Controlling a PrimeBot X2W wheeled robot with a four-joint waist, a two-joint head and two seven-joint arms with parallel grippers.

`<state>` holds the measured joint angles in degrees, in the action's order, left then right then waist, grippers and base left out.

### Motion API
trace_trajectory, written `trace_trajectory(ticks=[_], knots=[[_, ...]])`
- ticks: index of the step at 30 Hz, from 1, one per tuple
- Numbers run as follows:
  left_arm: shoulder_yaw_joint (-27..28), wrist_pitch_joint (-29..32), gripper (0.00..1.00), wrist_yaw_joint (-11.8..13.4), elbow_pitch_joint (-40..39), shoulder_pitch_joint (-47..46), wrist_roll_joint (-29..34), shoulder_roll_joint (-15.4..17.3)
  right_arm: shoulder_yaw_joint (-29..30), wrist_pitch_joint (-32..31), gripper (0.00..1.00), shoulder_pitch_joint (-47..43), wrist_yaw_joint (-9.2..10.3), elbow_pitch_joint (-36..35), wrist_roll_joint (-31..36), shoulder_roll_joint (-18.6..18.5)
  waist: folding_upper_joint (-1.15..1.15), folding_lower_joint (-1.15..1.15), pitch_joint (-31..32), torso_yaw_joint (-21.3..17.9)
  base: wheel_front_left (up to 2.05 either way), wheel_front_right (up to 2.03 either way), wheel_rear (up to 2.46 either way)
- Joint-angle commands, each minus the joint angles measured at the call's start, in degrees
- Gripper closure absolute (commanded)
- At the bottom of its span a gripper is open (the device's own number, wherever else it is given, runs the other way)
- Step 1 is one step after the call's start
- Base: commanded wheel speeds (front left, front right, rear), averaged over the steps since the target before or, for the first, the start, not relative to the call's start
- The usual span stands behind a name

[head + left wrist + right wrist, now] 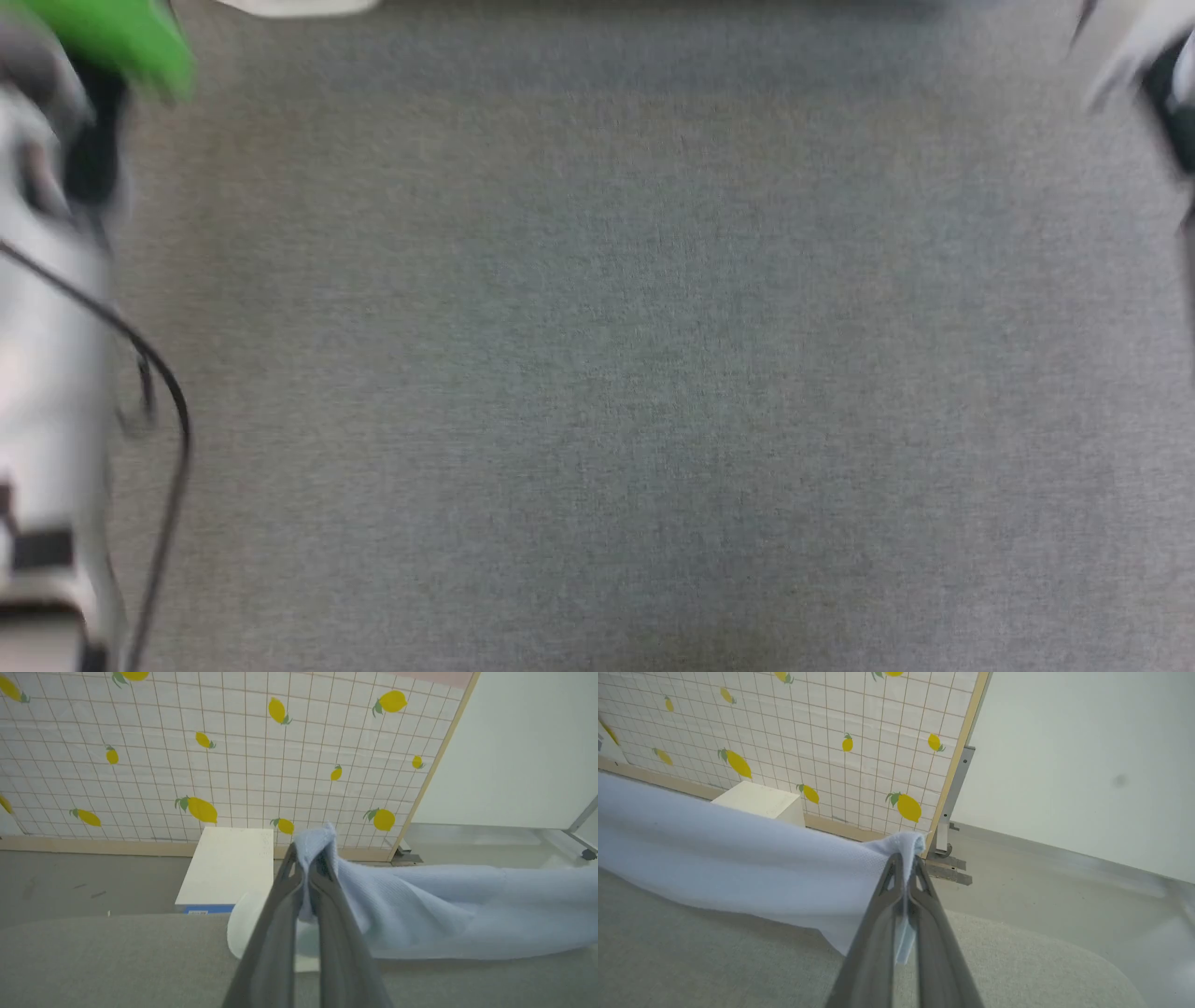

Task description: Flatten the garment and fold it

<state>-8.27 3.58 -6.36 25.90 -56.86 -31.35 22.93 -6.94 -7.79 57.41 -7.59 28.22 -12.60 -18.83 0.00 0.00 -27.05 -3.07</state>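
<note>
The garment is a light blue knit T-shirt, soft and finely ribbed. It is held up in the air above the grey cloth-covered tabletop and stretched sideways between the two arms.

In the left wrist view, the left end effector has its two dark fingers pressed together on a bunched corner of the fabric. A small peak of cloth pokes up past the fingertips. From there the garment runs off to that view's right as a broad, smooth band with a few shallow folds. Its lower edge hangs low over the tabletop and casts a shadow there; whether it touches cannot be told.

In the right wrist view, the right end effector is likewise closed, pinching another edge of the garment. A narrow strip of blue hangs down between its fingers. Here the cloth looks paler, almost white-blue, and sweeps away to that view's left in a long drape with soft lengthwise creases.

Beyond the tabletop stands a lemon-print panel with a grid pattern and a wooden frame. A white box sits on the floor against it, beside a plain white wall.

The head view is blurred. A pale forearm with a black cable lies along its left edge.
</note>
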Motion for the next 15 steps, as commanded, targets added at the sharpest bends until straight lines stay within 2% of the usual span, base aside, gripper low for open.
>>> trace_trajectory(ticks=[1, 5, 9, 15], knots=[[-1.16, 2.81, 1.00, -0.63, -1.32, 11.08, -3.45, 0.59, -0.68, 0.49, 1.00, -8.08, 0.10, -0.55, -2.79, -0.20, 0.00, 0.00, 7.09, 1.87, 0.00, 0.00, 0.00], [-3.84, 7.39, 1.00, -0.82, -4.97, 24.81, -5.65, 1.56, -0.92, 1.37, 1.00, -18.22, 0.10, -3.15, -5.81, -0.74, 0.00, 0.00, 11.55, 2.75, 0.00, 0.00, 0.00], [-4.84, 11.26, 1.00, -0.74, -9.64, 36.98, -9.27, 1.37, 1.32, 1.98, 1.00, -28.24, 0.10, -5.75, -5.13, -1.14, 0.00, 0.00, 15.01, 3.40, 0.00, 0.00, 0.00], [-5.08, 14.40, 1.00, 1.94, -18.08, 51.10, -12.87, 0.85, 4.17, 0.63, 1.00, -41.54, 0.10, -9.41, -1.53, -0.71, 0.00, 0.00, 18.08, 4.18, 0.00, 0.00, 0.00]])
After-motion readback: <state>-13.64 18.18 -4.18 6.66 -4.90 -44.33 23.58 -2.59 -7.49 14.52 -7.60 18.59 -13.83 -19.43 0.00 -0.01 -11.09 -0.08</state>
